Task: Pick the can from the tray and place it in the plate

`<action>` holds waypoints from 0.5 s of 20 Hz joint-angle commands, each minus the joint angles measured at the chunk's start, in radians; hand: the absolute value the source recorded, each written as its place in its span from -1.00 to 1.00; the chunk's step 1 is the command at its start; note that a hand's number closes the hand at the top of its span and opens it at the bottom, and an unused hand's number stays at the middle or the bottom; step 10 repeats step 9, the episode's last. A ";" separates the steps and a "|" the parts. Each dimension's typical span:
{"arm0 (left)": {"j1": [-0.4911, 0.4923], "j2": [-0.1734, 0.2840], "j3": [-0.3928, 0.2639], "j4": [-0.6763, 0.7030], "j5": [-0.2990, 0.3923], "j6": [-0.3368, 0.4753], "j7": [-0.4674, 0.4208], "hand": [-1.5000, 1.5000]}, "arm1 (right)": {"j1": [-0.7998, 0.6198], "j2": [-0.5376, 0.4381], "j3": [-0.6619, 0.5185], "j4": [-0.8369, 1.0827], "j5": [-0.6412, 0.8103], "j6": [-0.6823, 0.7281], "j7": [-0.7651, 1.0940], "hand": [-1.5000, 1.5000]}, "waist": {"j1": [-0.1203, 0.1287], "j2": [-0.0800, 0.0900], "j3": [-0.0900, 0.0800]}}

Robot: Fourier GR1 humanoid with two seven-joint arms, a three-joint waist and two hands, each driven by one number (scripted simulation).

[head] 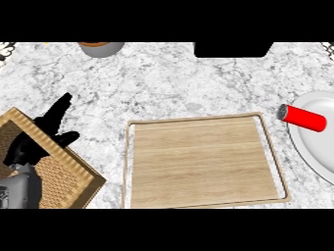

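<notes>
Left hand (39,135) open, fingers up — can (304,117) lying on plate (328,142)

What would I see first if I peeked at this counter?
Probably the bright red can, lying on its side across the left rim of the white plate at the right. Next comes the big wooden tray in the middle, with nothing on it. At the left, the robot's black left hand hangs open over a woven basket.

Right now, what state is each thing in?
Red cylindrical can: lying on its side across the plate's left rim.
White round plate: bearing the can.
Wooden tray: nothing on it.
Left hand: open, over the woven basket.
</notes>
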 commanded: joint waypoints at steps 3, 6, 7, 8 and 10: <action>0.031 -0.013 -0.017 0.000 -0.004 0.192 -0.057 0.00 | 0.009 -0.064 -0.008 0.088 0.025 0.018 -0.058 -1.00 | 0.002 -0.001 0.000; -0.033 -0.013 0.020 0.017 -0.002 0.180 -0.018 0.00 | 0.001 -0.097 0.003 0.207 0.072 0.010 -0.126 -1.00 | 0.008 0.003 0.002; 0.000 -0.013 -0.036 0.014 0.012 0.234 -0.028 0.00 | 0.044 -0.089 0.002 0.161 0.068 0.021 -0.121 -1.00 | -0.003 0.000 0.000; -0.022 -0.013 -0.054 0.048 -0.007 0.256 -0.042 0.00 | -0.029 -0.125 0.018 0.204 0.081 0.004 -0.086 -1.00 | 0.004 0.003 0.000; -0.024 -0.013 0.023 -0.003 -0.004 0.179 -0.012 0.00 | 0.027 -0.093 0.013 0.226 0.095 0.001 -0.170 -1.00 | 0.007 0.001 0.002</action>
